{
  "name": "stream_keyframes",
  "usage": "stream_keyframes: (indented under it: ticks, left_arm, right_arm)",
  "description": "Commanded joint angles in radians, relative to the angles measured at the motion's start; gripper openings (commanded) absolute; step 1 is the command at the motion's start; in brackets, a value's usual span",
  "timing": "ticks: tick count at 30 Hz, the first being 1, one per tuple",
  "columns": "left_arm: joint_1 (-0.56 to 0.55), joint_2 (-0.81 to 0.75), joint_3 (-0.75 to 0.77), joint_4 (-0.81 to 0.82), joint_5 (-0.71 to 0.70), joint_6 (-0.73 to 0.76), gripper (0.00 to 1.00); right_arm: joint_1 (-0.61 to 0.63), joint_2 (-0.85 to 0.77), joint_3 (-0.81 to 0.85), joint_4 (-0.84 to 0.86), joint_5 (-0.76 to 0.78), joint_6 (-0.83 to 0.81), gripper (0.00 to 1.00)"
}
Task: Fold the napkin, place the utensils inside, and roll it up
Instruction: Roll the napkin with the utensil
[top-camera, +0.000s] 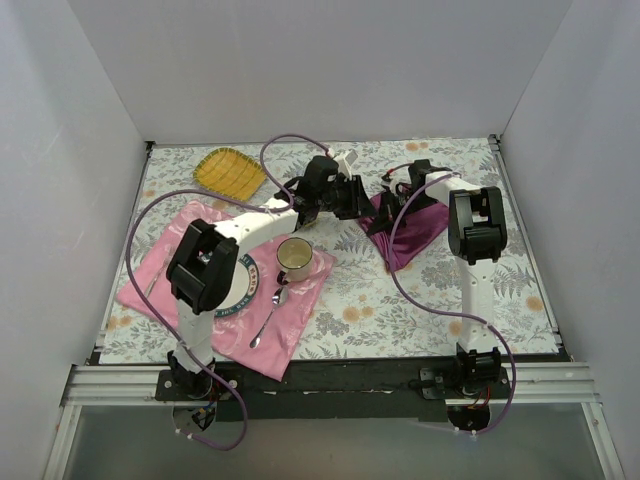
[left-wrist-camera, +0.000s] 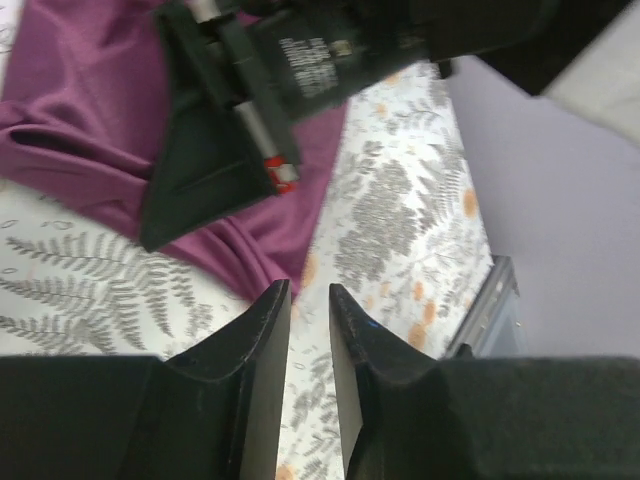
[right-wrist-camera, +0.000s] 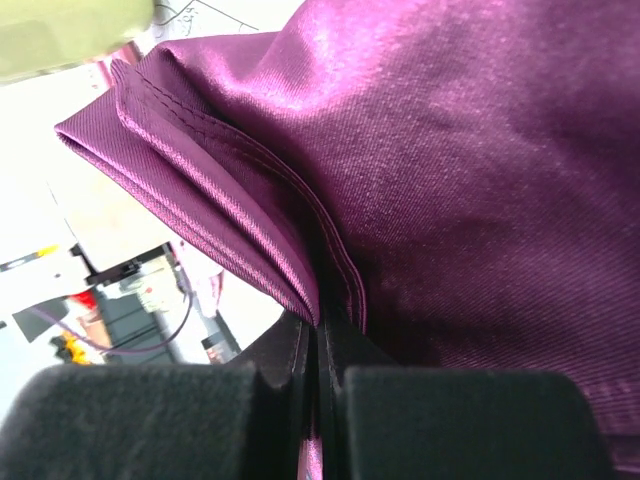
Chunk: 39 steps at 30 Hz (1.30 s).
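The dark purple satin napkin (top-camera: 415, 232) lies bunched on the flowered tablecloth, right of centre. My right gripper (top-camera: 397, 193) is at its far left edge. In the right wrist view that gripper (right-wrist-camera: 320, 320) is shut on the napkin's (right-wrist-camera: 460, 150) stitched hem, folds of cloth hanging over the jaws. My left gripper (top-camera: 352, 200) hovers just left of the napkin. Its jaws (left-wrist-camera: 308, 290) stand a narrow gap apart, with only tablecloth showing between them and the napkin (left-wrist-camera: 90, 110) just beyond the tips. The utensils show in the top view.
A pink placemat (top-camera: 160, 262) at the left carries a plate (top-camera: 240, 290), a cup (top-camera: 294, 258) and a silver spoon (top-camera: 268, 318). A yellow woven dish (top-camera: 228, 172) sits at the back left. White walls enclose the table on three sides.
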Motion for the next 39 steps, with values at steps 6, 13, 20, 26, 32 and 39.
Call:
stream_keyframes:
  ticks: [6,13,20,26,32,39]
  left_arm:
    - [0.012,0.170,0.078,0.096,-0.114,0.015,0.15]
    - [0.012,0.232,0.130,0.122,-0.131,0.008,0.13]
    - [0.012,0.285,0.173,0.104,-0.146,0.004,0.13]
    - [0.012,0.325,0.180,0.098,-0.160,0.002,0.13]
    - [0.025,0.348,0.152,0.127,-0.226,-0.004,0.11]
    - [0.042,0.414,0.181,0.093,-0.255,-0.028,0.07]
  right_arm:
    - [-0.034,0.106,0.044,-0.086,0.081,-0.118,0.01]
    - [-0.034,0.092,0.034,-0.088,0.096,-0.120,0.01]
    - [-0.034,0.080,0.033,-0.088,0.102,-0.121,0.01]
    - [-0.032,0.080,0.044,-0.099,0.099,-0.126,0.01]
    - [-0.034,0.086,0.071,-0.134,0.101,-0.149,0.01]
    - [-0.032,0.075,0.087,-0.140,0.136,-0.183,0.03]
